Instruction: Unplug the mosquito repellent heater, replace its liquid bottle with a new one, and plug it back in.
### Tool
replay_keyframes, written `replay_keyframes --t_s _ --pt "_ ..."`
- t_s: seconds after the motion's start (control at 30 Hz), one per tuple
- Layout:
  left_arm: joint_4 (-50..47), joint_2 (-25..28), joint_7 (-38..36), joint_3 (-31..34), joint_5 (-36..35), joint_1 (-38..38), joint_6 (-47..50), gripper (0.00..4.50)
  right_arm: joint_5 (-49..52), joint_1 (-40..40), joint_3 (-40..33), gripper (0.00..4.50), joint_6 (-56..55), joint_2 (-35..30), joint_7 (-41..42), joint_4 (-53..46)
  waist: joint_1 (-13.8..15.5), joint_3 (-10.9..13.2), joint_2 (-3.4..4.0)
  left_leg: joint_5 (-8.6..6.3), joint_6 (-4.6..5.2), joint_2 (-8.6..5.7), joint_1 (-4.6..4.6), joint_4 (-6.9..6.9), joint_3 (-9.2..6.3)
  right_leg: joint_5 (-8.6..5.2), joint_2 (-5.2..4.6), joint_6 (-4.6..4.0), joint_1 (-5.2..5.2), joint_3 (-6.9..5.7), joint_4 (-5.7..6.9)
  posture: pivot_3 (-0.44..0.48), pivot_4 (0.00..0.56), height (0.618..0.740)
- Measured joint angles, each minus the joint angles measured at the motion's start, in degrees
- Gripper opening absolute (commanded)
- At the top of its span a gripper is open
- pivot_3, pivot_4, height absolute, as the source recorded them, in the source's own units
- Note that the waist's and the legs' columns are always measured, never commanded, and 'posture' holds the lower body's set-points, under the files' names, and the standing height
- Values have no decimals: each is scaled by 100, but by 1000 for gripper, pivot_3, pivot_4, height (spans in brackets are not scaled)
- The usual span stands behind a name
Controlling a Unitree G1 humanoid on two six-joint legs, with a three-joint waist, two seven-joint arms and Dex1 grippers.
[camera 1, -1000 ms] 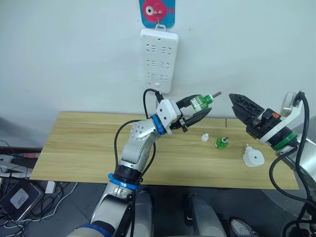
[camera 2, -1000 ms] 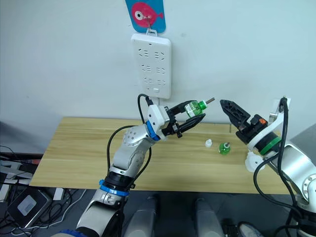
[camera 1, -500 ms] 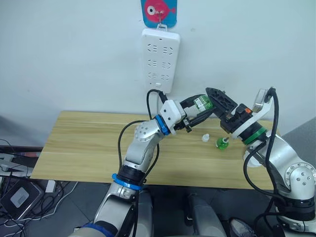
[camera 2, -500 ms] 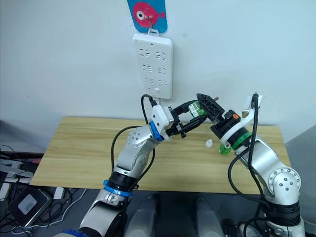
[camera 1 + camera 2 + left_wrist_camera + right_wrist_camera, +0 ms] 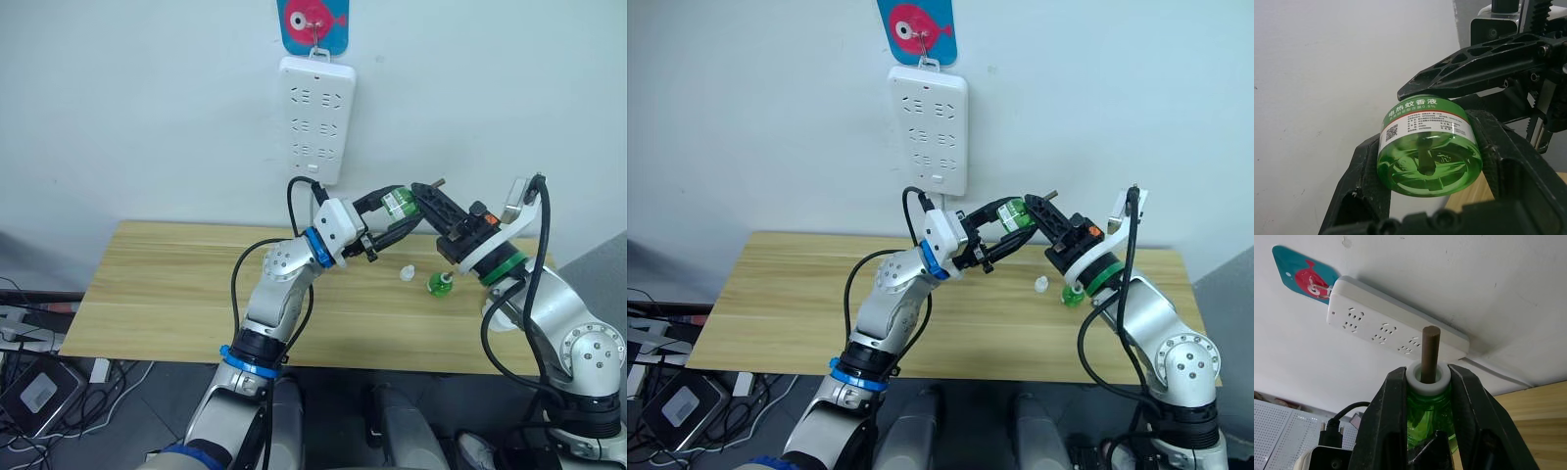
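A green liquid bottle (image 5: 394, 205) with a white label hangs above the table, lying on its side. My left gripper (image 5: 405, 207) is shut on its body (image 5: 1427, 147). My right gripper (image 5: 422, 194) is shut on its white neck collar (image 5: 1428, 378), from which a brown wick (image 5: 1430, 348) sticks out. Another green bottle (image 5: 440, 284) stands on the wooden table (image 5: 176, 294), with a small white cap (image 5: 406, 273) just left of it. The mosquito repellent heater is hidden behind my right arm.
A long white power strip (image 5: 317, 119) hangs on the wall under a blue plaque with a red fish (image 5: 313, 22), above and left of the held bottle. The table's left half is bare wood.
My right gripper has swung in from the right and closed on the neck of the bottle. The left gripper has kept the bottle in about the same place.
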Motion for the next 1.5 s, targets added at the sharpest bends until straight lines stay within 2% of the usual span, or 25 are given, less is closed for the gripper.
replay_keyframes --t_s 0.07,0.13,0.5,0.87,0.97,1.13,1.5 --pt "-25 -1 -8 -46 1 22 17 4007 -5 0 51 829 1 25 -3 -1 0 0 0 0 0 0 0 0 0 0 0 0 0 1 0 202 254 740" --pt "-41 10 -7 -51 2 34 24 4493 -11 0 52 829 -4 29 -4 -1 -1 0 0 0 0 0 0 0 1 0 0 0 0 1 0 202 252 740" --pt "-280 115 10 -34 -35 108 214 4500 166 105 -298 829 -77 -72 -51 -1 -1 0 0 0 0 0 0 -1 0 0 0 0 0 0 -1 204 255 740" --pt "-412 104 29 12 -113 99 393 4500 251 207 -329 829 -70 -125 -34 -1 -1 0 0 0 0 0 -1 -1 1 -1 0 1 0 1 -2 206 256 740" --pt "-412 103 14 10 -113 103 394 3844 275 208 -327 829 -70 -125 -34 -1 -1 0 0 0 0 0 -1 -1 1 -1 0 1 0 2 -2 198 263 740" --pt "-413 88 -7 -5 -120 111 392 2313 390 246 -316 829 -76 -124 -35 -21 -2 0 0 0 0 0 -1 -1 2 -1 0 1 -1 2 -3 198 265 740" --pt "-415 83 -14 1 -119 110 354 2262 481 248 -303 829 -121 -123 -59 -21 -2 0 0 0 1 0 -2 -1 1 -2 0 1 -1 2 -4 206 266 740"
